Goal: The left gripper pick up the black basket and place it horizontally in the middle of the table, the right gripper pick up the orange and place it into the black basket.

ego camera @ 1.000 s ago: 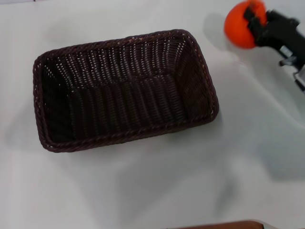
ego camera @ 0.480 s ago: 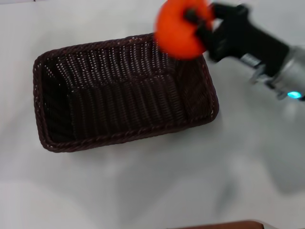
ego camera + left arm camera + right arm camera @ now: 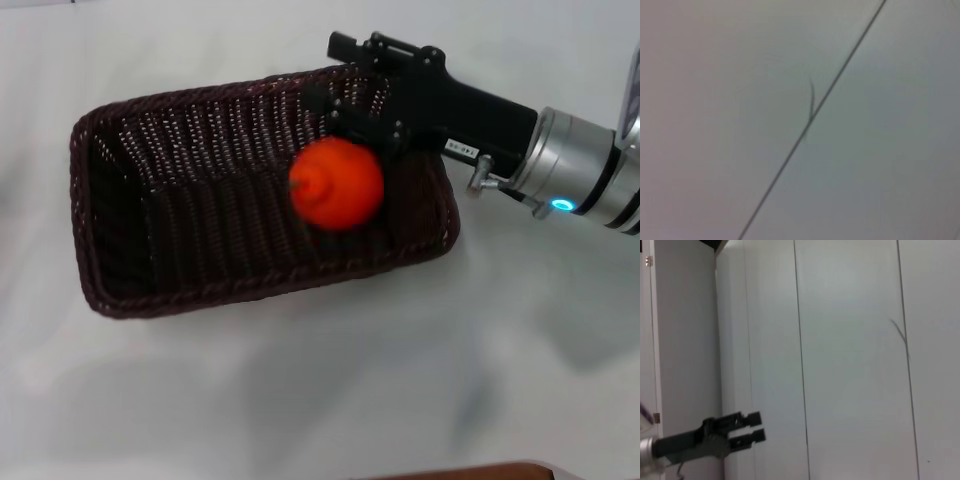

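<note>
The black basket [image 3: 95, 215] lies lengthwise on the white table [image 3: 300, 400], a little left of the middle in the head view. The orange [image 3: 337, 185] is inside the basket's right half, just below my right gripper and apart from its jaws; whether it rests on the basket floor I cannot tell. My right gripper [image 3: 326, 72] reaches in from the right over the basket's far right corner, jaws open and empty. My left gripper [image 3: 756, 426] is out of the head view and shows far off in the right wrist view, fingers slightly apart and empty.
A brown edge [image 3: 470, 470] shows at the table's near side. White table lies in front of and to the right of the basket. The left wrist view shows only a pale surface with a dark seam [image 3: 810, 120].
My right gripper carried the orange from the far right to over the basket and opened. The orange dropped out of the jaws into the basket's right half. The basket stayed put.
</note>
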Robot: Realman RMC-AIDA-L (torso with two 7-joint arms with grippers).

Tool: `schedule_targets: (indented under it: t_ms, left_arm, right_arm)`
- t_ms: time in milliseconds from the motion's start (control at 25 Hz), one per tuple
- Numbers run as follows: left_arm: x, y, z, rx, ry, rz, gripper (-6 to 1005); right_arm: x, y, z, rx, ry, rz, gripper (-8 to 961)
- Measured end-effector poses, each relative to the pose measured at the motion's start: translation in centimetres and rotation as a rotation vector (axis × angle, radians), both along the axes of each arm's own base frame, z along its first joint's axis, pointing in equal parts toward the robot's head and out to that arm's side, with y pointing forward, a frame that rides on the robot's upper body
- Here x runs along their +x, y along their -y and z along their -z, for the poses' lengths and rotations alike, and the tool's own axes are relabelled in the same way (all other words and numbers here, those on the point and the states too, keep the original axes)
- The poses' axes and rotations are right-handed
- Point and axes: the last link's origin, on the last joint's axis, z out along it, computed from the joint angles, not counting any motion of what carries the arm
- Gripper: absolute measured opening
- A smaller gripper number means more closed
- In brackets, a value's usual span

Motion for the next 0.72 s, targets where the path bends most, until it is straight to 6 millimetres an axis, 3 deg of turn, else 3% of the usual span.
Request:
schedule_targets:
  t_ms: [200, 360, 560, 720]
  left_arm:
    - [-1.2, 0.9, 1.0, 0.057, -0.056, -0.042, 709]
    - [-2.0, 1.8, 1.6, 0.112, -0.134, -0.071, 709]
    - [-2.8, 2.3, 2.0, 0.166, -0.193, -0.117, 709]
    - [-2.9, 2.4, 2.4, 0.180, -0.275, -0.121, 709]
  right_arm:
    - [1.3, -0.5, -1.5, 0.069, -0.034, 0.071, 597]
    - [4.4, -0.6, -4.2, 0.211, -0.109, 0.228, 694]
    - [9.0, 0.3, -6.8, 0.405, -0.222, 0.453, 911]
    - [11.4, 1.6, -7.1, 0.498, -0.250, 0.580, 926]
